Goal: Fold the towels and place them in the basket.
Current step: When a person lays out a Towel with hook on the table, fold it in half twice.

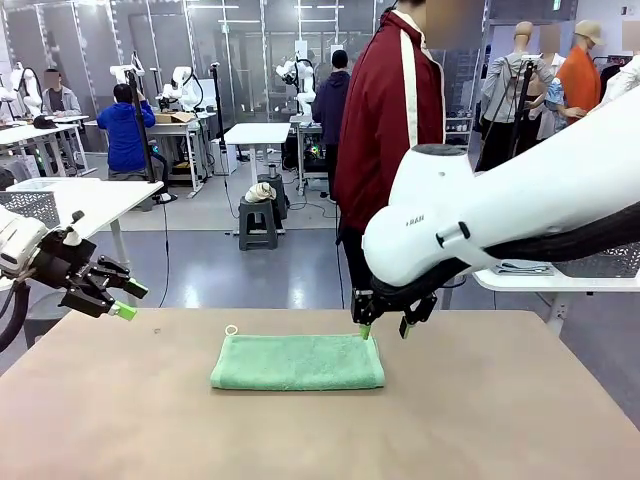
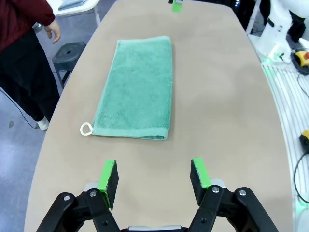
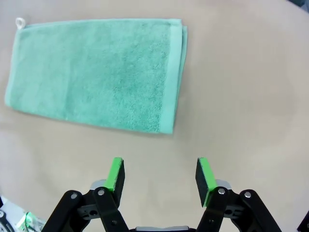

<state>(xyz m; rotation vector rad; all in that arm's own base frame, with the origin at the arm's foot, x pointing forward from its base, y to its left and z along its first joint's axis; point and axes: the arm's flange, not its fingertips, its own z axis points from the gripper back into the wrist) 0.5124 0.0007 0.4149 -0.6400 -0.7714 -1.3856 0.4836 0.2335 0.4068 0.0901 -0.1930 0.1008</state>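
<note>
A tan surface (image 1: 500, 420) carries a folded mint green towel (image 1: 297, 362) lying flat at its middle, with the right hand (image 1: 385, 329) spread and empty near the towel's far corner, and the left hand (image 1: 130, 301), likewise released, well apart at the left edge.

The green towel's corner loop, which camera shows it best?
Left wrist view: the loop lies close and clear at the green towel's near corner. The front view shows it tiny; the right wrist view has it small, at the picture's top edge.
</note>
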